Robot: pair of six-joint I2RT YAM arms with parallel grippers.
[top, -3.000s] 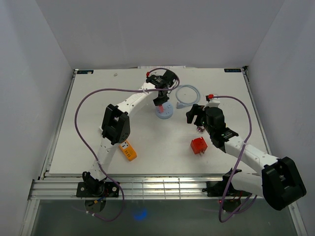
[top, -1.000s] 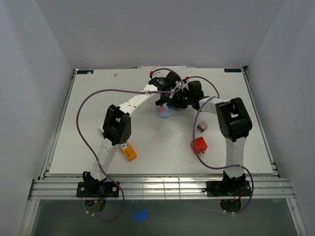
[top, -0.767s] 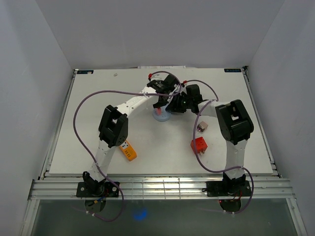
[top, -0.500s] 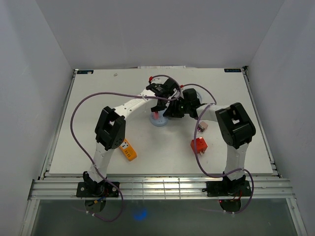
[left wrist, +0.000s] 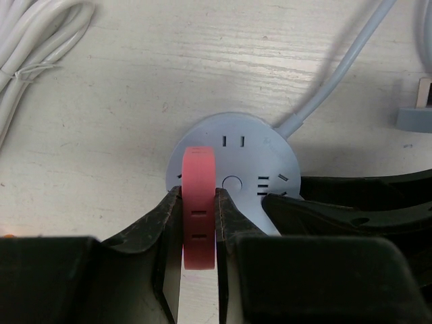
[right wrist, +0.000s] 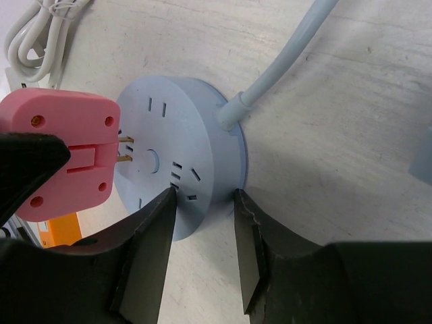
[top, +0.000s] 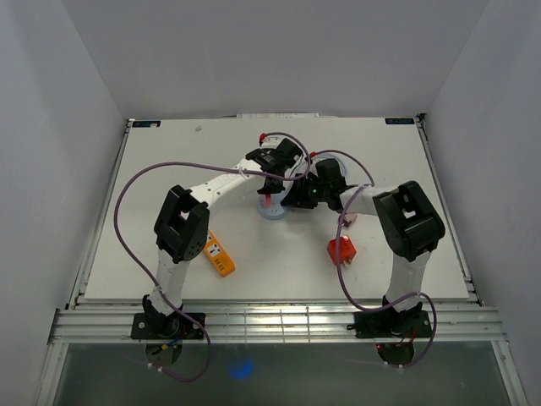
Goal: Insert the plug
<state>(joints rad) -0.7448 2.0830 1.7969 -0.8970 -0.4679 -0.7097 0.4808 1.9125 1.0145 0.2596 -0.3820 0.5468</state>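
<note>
— How far along is the plug?
— Not seated yet. My left tool (left wrist: 199, 197) pinches the pink plug (right wrist: 64, 152) against the face of the round socket hub (right wrist: 202, 128), mid-worktop. Its brass prongs (right wrist: 123, 158) show bare, tips just at the face.
— And the right side?
— My right tool (right wrist: 204, 196) sits astride the hub's right rim, part-spread; whether it bites, I cannot tell.
— Anything in the slots?
— Nothing that I can see. The push-in is what's left.

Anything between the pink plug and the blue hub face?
Nothing foreign. In the right wrist view, only the two brass prongs of the pink plug span the gap to the face of the blue hub. Whether their tips have entered slots is unclear.
</note>
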